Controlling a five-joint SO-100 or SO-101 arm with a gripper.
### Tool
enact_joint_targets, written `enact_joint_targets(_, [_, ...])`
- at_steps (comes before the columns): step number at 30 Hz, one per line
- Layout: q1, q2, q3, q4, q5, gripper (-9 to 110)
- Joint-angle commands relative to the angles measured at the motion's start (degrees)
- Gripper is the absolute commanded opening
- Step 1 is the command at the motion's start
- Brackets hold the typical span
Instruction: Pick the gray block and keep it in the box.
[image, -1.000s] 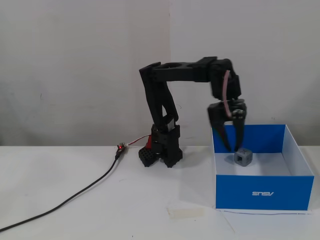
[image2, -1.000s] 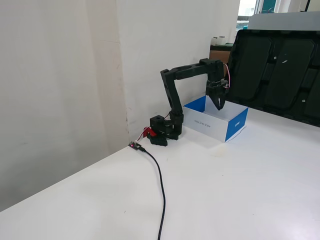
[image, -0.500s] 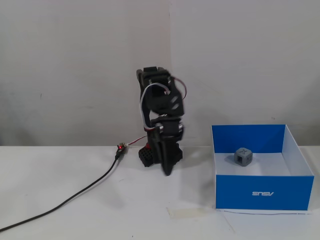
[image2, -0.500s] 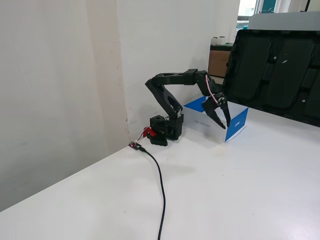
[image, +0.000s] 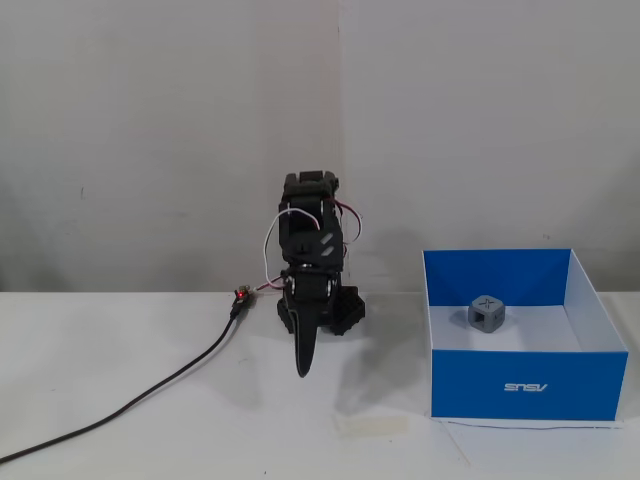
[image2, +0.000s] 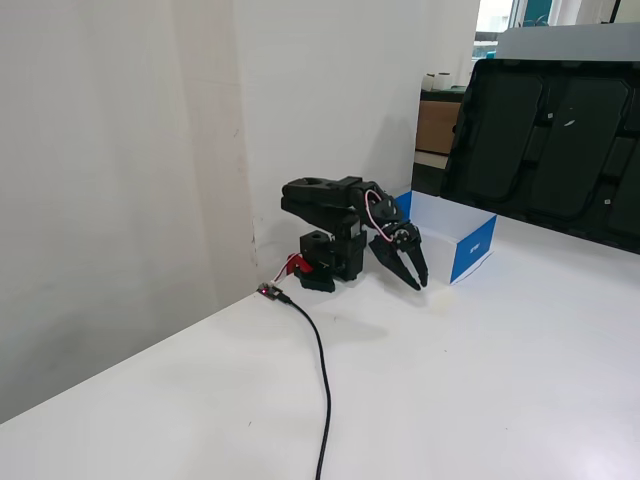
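Note:
The gray block (image: 486, 314) sits on the white floor inside the blue box (image: 480, 385), near its back wall, in a fixed view. The box stands on the table to the right of the arm. In the other fixed view the box (image2: 472, 248) shows just beyond the arm, and the block is hidden inside it. My gripper (image: 303, 366) hangs folded down in front of the arm's base, its tips just above the table, well left of the box. Its fingers are together and hold nothing. It also shows in the other fixed view (image2: 416, 281).
A black cable (image: 150, 395) runs from the arm's base to the table's front left; it also shows in the other fixed view (image2: 322, 370). A wall stands close behind the arm. Large black panels (image2: 545, 140) lean behind the table. A pale tape strip (image: 372, 427) lies on the table.

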Motion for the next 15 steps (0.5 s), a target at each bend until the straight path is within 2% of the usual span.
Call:
enact_joint_targets(1, [0.1,9.3,4.3,-0.1,0.6,0])
enact_joint_targets(10, [-0.4,28.0,11.2,8.3,0.1,0])
enact_joint_targets(15, [-1.0,27.9,11.1,9.6,-0.8,0])
